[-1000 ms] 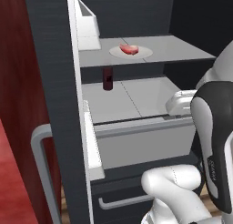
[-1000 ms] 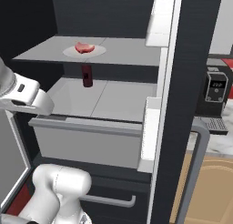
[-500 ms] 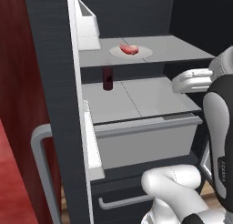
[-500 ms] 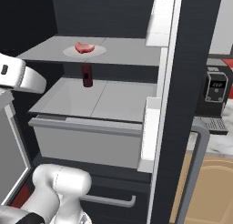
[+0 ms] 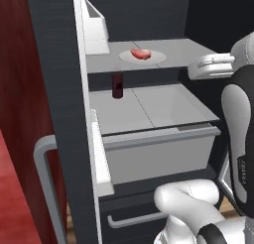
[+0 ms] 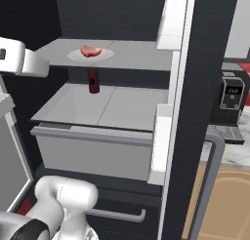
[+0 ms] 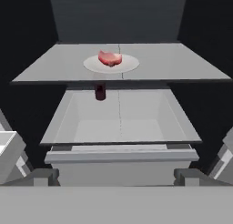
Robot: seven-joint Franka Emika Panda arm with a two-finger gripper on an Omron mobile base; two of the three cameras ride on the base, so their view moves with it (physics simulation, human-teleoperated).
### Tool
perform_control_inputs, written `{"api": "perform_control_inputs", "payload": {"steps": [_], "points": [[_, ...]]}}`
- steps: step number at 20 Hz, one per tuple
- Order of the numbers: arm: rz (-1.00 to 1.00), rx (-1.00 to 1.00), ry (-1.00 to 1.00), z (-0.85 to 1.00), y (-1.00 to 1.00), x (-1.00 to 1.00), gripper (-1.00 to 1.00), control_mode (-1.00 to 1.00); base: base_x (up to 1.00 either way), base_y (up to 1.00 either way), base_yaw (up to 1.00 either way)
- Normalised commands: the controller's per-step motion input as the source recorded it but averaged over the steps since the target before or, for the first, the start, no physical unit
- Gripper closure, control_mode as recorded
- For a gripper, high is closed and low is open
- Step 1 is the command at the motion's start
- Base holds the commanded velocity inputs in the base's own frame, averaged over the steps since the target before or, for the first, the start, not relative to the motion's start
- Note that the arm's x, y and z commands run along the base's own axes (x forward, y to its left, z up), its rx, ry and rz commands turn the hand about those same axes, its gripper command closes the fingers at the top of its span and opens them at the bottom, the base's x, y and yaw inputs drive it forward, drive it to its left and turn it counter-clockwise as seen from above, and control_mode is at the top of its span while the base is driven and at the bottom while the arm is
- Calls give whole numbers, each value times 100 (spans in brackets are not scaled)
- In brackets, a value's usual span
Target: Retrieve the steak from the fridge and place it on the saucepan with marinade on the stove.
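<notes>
The fridge point(image 5: 54, 89) stands open. On its upper grey shelf point(image 7: 182, 63), the steak point(image 5: 140, 53) point(image 6: 90, 50) point(image 7: 110, 58), a small pink-red lump, lies on a pale round plate point(image 7: 129, 63). My gripper point(image 7: 116, 176) is open and empty, its fingertips point(image 7: 38, 176) wide apart. It hovers in front of the fridge at about shelf height, well short of the steak. The white hand point(image 5: 213, 64) point(image 6: 19, 58) sits at the fridge's front edge. The saucepan, marinade and stove are out of view.
A small dark red can point(image 5: 117, 85) point(image 7: 100, 91) stands upright on the lower shelf beneath the steak. A light grey bin point(image 5: 158, 149) juts out below. White door shelves point(image 5: 96, 20) point(image 6: 171, 19) flank the opening. A coffee machine point(image 6: 229, 95) sits on the counter at right.
The hand has risen from the lower shelf's level to the upper shelf's height. The jaws stayed open. The steak and can have not moved.
</notes>
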Motion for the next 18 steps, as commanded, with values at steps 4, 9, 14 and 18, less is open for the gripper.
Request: {"api": "perform_control_inputs", "payload": {"steps": [4,9,14,18], "points": [[3,-1,-3,2,6,39,-100,-100,0,0,0],[4,-2,-2,0,10,42,-100,-100,0,0,0],[3,-2,-2,0,12,46,-100,-100,0,0,0],[1,-2,-2,-2,2,46,-100,-100,0,0,0]]}}
